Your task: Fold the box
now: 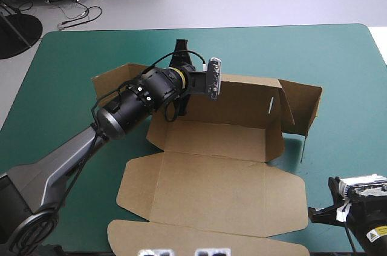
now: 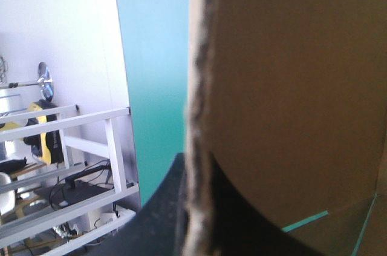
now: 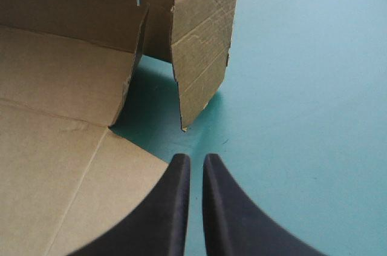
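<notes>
We saw the table (image 1: 66,62) under its teal-green cover (image 1: 338,56). The brown box (image 1: 224,192) took up the middle of it, reaching from mid-table to the near edge. The box was half formed. Its broad near panels lay flat on the cover, while the long wall (image 1: 242,101) on the far side stood raised, with the end flaps (image 1: 305,108) at its right end turned up and angled outward. At the left end another flap (image 1: 112,83) showed past the arm.

The left arm (image 1: 121,111) came in from the near left corner and crossed above the box to the left end of the long wall. In the left wrist view the left hand (image 2: 195,168) was clamped on the box, the raw edge of the board running up between its black fingers (image 2: 160,213), one on either face.

The right hand (image 3: 195,159) sat low at the near right corner of the table, over bare cover just beside the box's right edge. Its fingers (image 3: 175,207) were drawn together, with only a sliver of cover showing between them, and they held nothing. Ahead of it one end flap stood on the cover by its lower corner. A short pale slit (image 1: 272,105) marked the long wall near its right end.
</notes>
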### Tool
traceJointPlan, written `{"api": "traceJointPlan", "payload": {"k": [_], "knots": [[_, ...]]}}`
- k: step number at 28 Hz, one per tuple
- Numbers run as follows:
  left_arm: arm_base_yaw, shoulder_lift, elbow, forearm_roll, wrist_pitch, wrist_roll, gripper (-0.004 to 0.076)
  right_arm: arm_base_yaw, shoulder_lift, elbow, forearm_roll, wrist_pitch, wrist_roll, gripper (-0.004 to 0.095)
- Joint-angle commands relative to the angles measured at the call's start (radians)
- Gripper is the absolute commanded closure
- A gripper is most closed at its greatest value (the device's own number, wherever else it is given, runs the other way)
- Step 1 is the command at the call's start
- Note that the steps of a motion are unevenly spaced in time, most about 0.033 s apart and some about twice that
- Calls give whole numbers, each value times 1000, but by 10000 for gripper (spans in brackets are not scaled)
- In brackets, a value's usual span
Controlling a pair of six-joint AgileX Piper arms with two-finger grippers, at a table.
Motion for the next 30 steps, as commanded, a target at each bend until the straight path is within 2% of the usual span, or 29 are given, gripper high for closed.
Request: {"api": "traceJointPlan", "payload": {"k": [1,5,13,18,24,28,30], "knots": [[-49,-49,-37,155,-55,-218,734,2,52,-74,11,-90,29,843],[-94,-51,9,276,-54,-352,734,2,134,-157,11,-99,57,844],[-213,-51,261,789,11,-811,734,2,357,-387,19,-147,112,844],[-286,-52,360,981,101,-1060,734,2,506,-521,104,-145,109,844],[-316,-52,401,984,119,-1112,734,2,699,-663,165,-109,83,850],[-316,-52,401,971,130,-1112,734,2,861,-775,207,-53,38,928],[-316,-52,401,969,130,-1112,734,2,962,-829,222,-33,22,928]]}}
